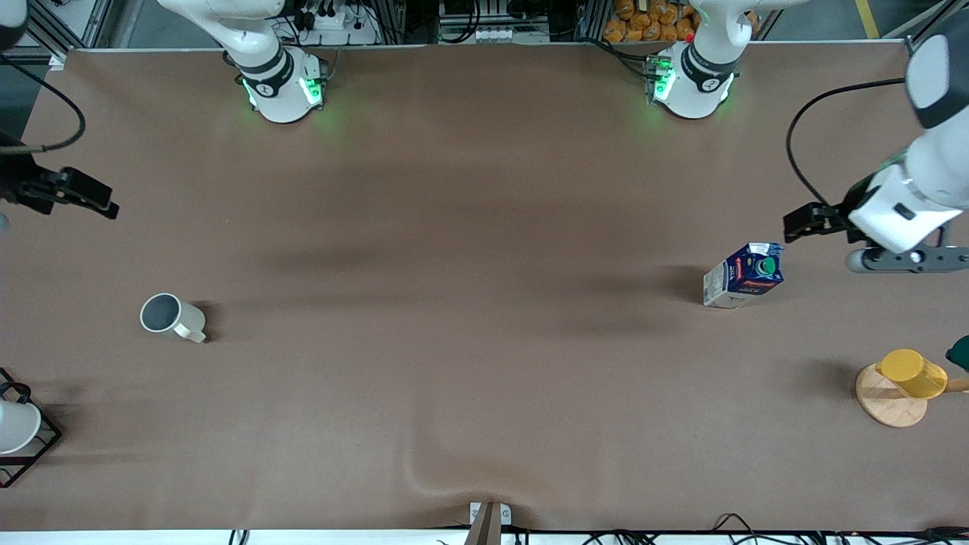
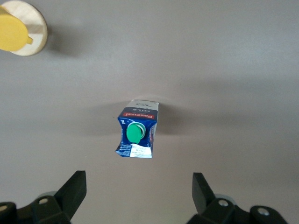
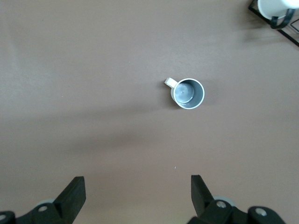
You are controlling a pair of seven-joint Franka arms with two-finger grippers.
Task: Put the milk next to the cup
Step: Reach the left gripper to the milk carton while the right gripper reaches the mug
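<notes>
Only the left wrist view shows the left tool (image 2: pixel 135 196) spread above the gable-top milk carton (image 2: pixel 136 130), and the right wrist view the right tool (image 3: pixel 135 196) spread above the round beige cup (image 3: pixel 188 92).

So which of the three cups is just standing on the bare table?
The off-white mug with the grey inside, toward the right arm's end. The yellow cup rests on a round wooden stand, and the white cup sits in a black wire rack.

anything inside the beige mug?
Nothing: the mug stands upright, and the right wrist view looks straight down onto its bare grey floor. What lies under the mug is covered.
</notes>
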